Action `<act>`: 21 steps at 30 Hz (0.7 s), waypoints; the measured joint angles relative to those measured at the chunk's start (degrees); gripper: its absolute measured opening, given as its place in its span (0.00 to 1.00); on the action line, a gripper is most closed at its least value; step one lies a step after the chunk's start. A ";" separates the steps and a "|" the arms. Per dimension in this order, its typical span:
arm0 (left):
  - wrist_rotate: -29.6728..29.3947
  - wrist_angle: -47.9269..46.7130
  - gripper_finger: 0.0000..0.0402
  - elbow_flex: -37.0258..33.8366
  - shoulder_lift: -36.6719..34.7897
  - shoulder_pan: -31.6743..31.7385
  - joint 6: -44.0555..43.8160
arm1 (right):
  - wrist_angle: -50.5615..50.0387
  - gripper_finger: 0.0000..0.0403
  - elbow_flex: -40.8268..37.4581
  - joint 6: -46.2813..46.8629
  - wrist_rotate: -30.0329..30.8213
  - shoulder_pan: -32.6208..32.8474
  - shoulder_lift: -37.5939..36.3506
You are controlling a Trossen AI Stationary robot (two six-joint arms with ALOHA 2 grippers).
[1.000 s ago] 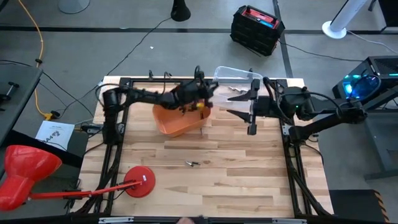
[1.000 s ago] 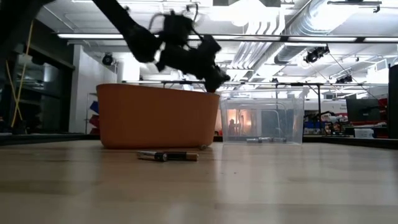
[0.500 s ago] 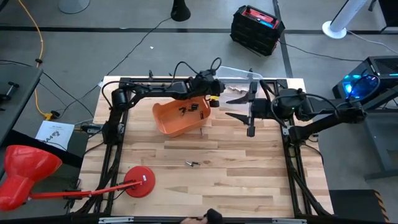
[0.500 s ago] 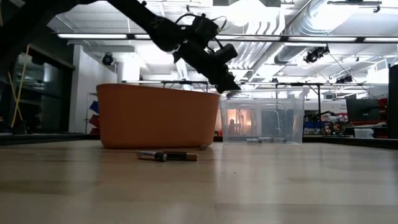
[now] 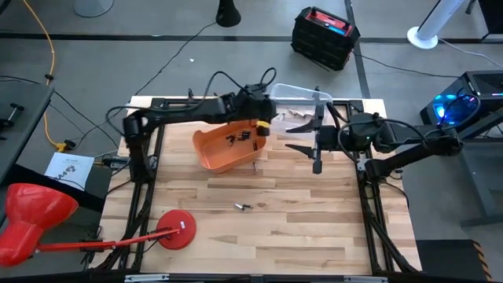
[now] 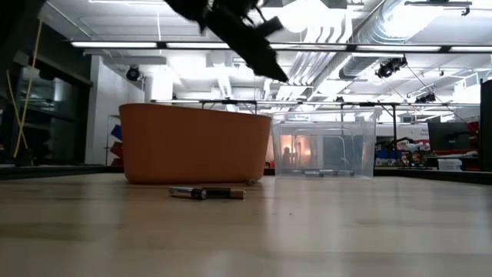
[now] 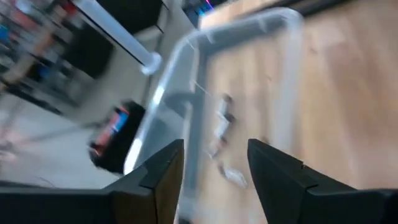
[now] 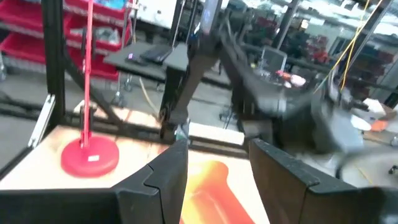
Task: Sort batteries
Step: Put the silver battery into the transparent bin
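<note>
Two batteries (image 5: 242,207) lie end to end on the bare wood near the table's middle, seen in the low view as batteries (image 6: 207,192). More batteries (image 5: 238,140) lie in the orange bin (image 5: 211,153), and several batteries (image 7: 221,121) lie on the floor of the clear bin (image 7: 186,56). My left gripper (image 5: 265,124) hangs high, open and empty (image 7: 214,163), by the orange bin's far right corner next to the clear bin (image 5: 295,96). My right gripper (image 5: 292,135) waits open (image 8: 214,158) to the right of the orange bin (image 8: 208,186).
The two bins stand side by side at the table's far middle, orange bin (image 6: 192,150) and clear bin (image 6: 327,146). A red round-footed stand (image 5: 177,230) sits at the near left. Bare wood lies along the near and right parts of the table (image 5: 314,228).
My left gripper has risen a little, staying above the bins' rims by the orange bin's far right corner. It has turned a little. The batteries on the table have stayed where they were.
</note>
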 joint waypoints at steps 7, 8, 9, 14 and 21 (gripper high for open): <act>14.95 -28.08 0.43 -1.13 -12.11 -4.26 -15.05 | -7.45 0.41 0.00 2.50 -0.94 0.00 0.07; 17.33 -28.92 0.43 -2.38 -13.71 -5.44 -16.59 | -8.16 0.41 0.00 3.11 -1.26 0.02 0.13; 18.73 -28.46 0.43 -4.08 -15.44 -7.01 -17.59 | -8.50 0.41 -0.05 3.80 -1.44 0.06 0.28; 17.80 -18.52 0.42 -16.13 -21.10 -17.09 -21.28 | -9.34 0.41 -0.11 4.70 -1.77 0.72 1.40; 13.82 -6.43 0.42 -33.64 -16.86 -29.53 -27.03 | -9.09 0.41 -0.11 4.63 -1.77 1.64 2.84</act>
